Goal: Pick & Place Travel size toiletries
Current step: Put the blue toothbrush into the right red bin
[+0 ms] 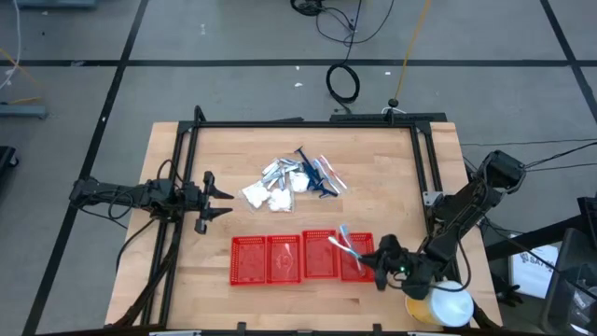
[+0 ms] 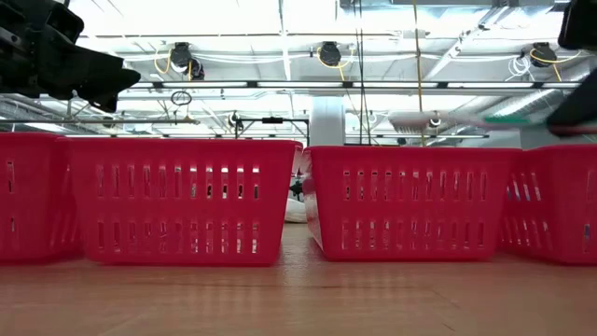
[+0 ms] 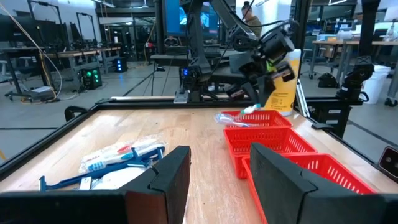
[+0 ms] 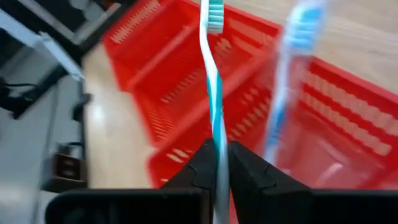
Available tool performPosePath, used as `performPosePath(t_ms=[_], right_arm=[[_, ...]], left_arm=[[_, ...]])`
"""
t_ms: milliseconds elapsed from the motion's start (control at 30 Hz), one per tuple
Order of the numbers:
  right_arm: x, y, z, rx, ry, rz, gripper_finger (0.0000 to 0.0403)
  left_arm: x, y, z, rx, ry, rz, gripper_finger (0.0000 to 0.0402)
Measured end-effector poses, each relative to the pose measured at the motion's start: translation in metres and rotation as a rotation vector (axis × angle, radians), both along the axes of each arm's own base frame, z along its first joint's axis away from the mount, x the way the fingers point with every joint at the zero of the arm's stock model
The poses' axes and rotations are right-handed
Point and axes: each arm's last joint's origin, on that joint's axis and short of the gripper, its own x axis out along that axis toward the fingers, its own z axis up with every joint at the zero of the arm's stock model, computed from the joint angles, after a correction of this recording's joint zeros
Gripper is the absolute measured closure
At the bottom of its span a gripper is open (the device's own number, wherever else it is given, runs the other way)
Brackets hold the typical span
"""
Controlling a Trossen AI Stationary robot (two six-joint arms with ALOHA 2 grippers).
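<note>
**Toothbrush held over red baskets**

While the left gripper [image 1: 227, 200] waits unclenched at 9 o'clock on the wooden table [image 1: 382, 163], the right gripper [image 1: 370, 261] at 5 o'clock pinches a toothbrush [image 4: 213, 93] above the baskets [image 1: 300, 257]. Remaining toiletries [image 1: 291, 177] lie heaped mid-table. Grey taped floor [image 1: 233, 89] surrounds the table.

This is a robotics lab or workshop. A wooden worktable [image 1: 308, 149] sits inside a black metal frame [image 1: 298, 124] on a grey floor marked with dark tape lines, cables [image 1: 342, 82] coiled behind it. Across the room stand benches with equipment and monitors [image 3: 81, 46], glowing electronics [image 3: 92, 77], and a person [image 3: 250, 17]. Overhead run fluorescent strips, exposed pipes and ducts [image 2: 326, 56].
</note>
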Motion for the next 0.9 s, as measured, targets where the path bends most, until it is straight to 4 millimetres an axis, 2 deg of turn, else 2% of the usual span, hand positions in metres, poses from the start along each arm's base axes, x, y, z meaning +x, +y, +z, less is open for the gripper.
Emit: performPosePath(t_ms=[200, 333, 700, 900], right_arm=[[-0.003, -0.004, -0.004, -0.002, 0.035, -0.032, 0.0385], [-0.002, -0.003, -0.005, 0.043, 0.083, -0.003, 0.0369], [0.002, -0.008, -0.006, 0.021, 0.11, 0.007, 0.0265], [0.006, -0.012, -0.005, -0.096, 0.116, 0.058, 0.0219]], left_arm=[[0.0, 0.0, 0.0, 0.0, 0.0, 0.0, 0.0236], [0.0, 0.0, 0.0, 0.0, 0.0, 0.0, 0.0236], [0.0, 0.0, 0.0, 0.0, 0.0, 0.0, 0.0236], [0.0, 0.0, 0.0, 0.0, 0.0, 0.0, 0.0236]])
